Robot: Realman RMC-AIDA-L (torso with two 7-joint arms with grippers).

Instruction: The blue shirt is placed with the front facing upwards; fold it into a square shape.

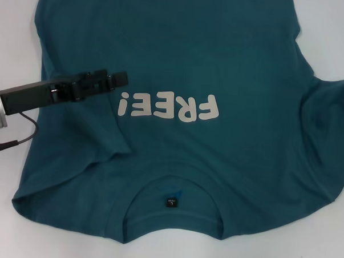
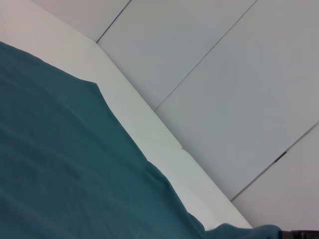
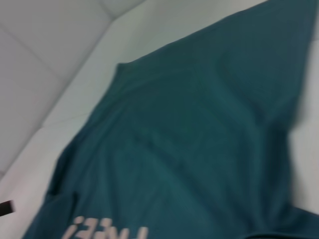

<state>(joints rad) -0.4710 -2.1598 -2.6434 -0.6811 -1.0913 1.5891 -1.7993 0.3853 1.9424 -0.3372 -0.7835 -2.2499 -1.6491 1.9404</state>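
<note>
Lying face up on the white table [image 1: 336,33], the blue shirt [image 1: 220,62] fills most of the head view, collar nearest the robot at 6 o'clock and hem running off at 12 o'clock. The white lettering [image 1: 170,108] sits at centre, reading upside down from the robot's side; the small black neck tag [image 1: 171,202] lies inside the collar.

Step in hand, as judged: the first sideways fold. The sleeve on the robot's left already appears turned inward, its edge forming a diagonal ridge toward 7 o'clock. The right sleeve lies spread toward 3 o'clock.

The left gripper [image 1: 120,79] hovers over the shirt at 9 o'clock of the lettering. Its fingers are wide open with no cloth between them, though the angle makes this uncertain. The right gripper is not visible.

The next move probably calls for a pinch at the right sleeve or side seam, then a carry toward the centre line.

Material: soft matte cotton, limp, with shallow wrinkles and ribbed collar. Expect it to drape and drag rather than hold a crease.
</note>
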